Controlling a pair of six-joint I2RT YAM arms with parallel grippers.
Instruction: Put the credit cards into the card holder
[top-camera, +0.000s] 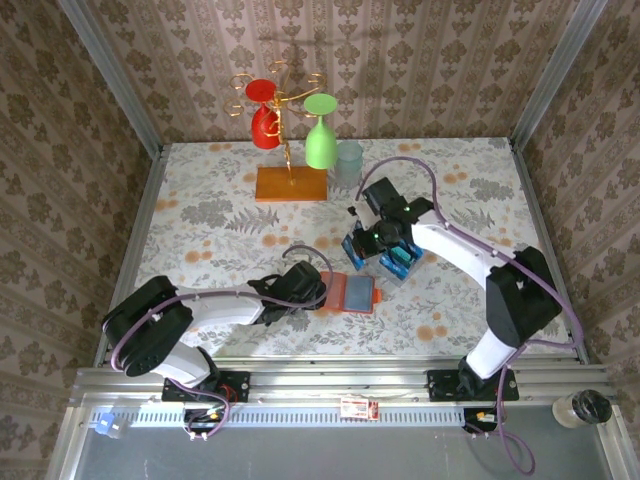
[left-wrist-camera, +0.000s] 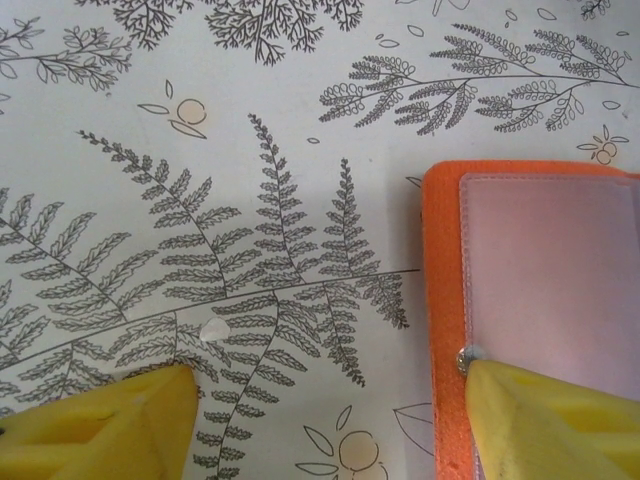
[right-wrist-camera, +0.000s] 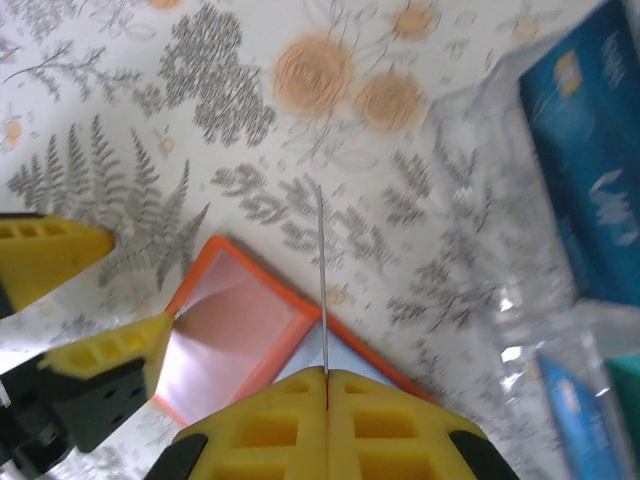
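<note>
Right gripper (right-wrist-camera: 326, 374) pinches a card (right-wrist-camera: 321, 280) (edge-on); the card holder (right-wrist-camera: 240, 340) lies beyond.

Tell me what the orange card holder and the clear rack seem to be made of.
Card holder: orange cover looks matte and finely grained, perhaps faux leather or felt; its inner pocket is shiny translucent film, likely vinyl. Rack: clear rigid plastic, probably acrylic; the tablecloth print shows through, with glints.

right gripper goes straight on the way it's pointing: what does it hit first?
Probably the open card holder, ahead of the right gripper. The credit card pinched in its fingers would touch first. Depth is unclear, so it might overshoot onto the tablecloth.
</note>
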